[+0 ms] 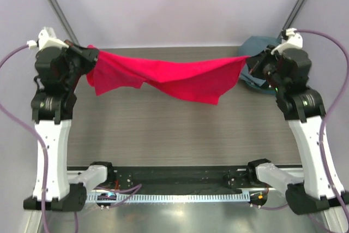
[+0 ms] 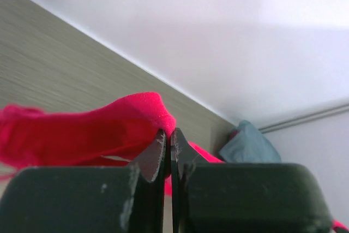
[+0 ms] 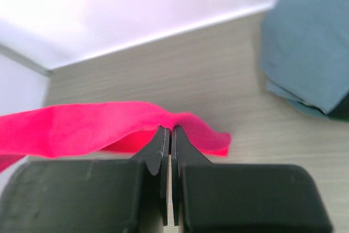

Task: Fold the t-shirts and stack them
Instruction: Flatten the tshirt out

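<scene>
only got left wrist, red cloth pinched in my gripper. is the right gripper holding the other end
Observer: yes, the right gripper is shut on the opposite corner of the red t-shirt.
Operator: taut or slack
Observer: slack. From the top it sags in the middle, with a loose flap by the left gripper.
Operator: where's the grey-blue one sitting
Observer: the grey-blue t-shirt lies bunched at the far right corner of the table, beside the right gripper.

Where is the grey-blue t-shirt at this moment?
In the top view the grey-blue t-shirt lies at the far right of the table, just behind the right gripper, whose jaws hold one end of the red t-shirt.
</scene>
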Controlling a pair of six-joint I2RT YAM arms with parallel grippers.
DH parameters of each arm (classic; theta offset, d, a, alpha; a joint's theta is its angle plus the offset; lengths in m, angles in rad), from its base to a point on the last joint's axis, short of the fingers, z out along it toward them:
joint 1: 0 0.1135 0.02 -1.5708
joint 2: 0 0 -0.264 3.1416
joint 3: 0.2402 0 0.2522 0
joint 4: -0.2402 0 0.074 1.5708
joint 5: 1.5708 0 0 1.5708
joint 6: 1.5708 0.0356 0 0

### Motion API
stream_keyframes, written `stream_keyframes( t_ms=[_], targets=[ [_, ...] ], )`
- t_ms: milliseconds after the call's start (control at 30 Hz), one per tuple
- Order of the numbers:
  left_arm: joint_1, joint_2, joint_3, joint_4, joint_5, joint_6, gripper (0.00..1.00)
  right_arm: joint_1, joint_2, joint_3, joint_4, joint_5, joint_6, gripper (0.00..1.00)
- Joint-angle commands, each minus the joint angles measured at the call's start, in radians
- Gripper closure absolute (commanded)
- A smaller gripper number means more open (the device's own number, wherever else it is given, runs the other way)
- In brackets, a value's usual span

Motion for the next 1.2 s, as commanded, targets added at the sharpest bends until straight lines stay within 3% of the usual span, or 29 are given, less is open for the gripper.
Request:
stream_keyframes(
  t_ms=[0,133,267,367,533,733,967,1167],
  targets=[
    [0.009,-0.153,-0.015,-0.077,0.066,0.041,1.00,-0.004,-0.153,0.003,0.030,-0.149,-0.052,0.99],
    [0.007,-0.301,-0.093,-0.148,0.088,0.058,1.00,-0.004,-0.313,-0.011,-0.025,-0.223,-0.075,0.99],
    [0.007,-0.390,-0.078,-0.237,0.065,0.085,1.00,-0.006,-0.423,0.079,-0.106,-0.165,-0.096,0.99],
    [0.007,-0.380,-0.075,-0.230,0.050,0.098,1.00,-0.004,-0.407,0.105,-0.131,-0.047,-0.107,0.99],
    [0.007,-0.254,-0.078,-0.205,0.148,0.069,1.00,-0.004,-0.290,0.063,-0.143,-0.024,-0.059,0.99],
    [0.009,-0.235,0.040,-0.222,0.088,0.088,1.00,-0.004,-0.285,0.115,-0.131,-0.019,-0.061,0.99],
    [0.007,-0.350,0.065,-0.278,0.076,0.098,1.00,-0.004,-0.374,0.181,-0.146,-0.087,-0.069,0.99],
    [0.007,-0.402,0.186,-0.358,0.056,0.107,1.00,-0.004,-0.428,0.224,-0.192,-0.176,-0.073,0.99]
  ],
)
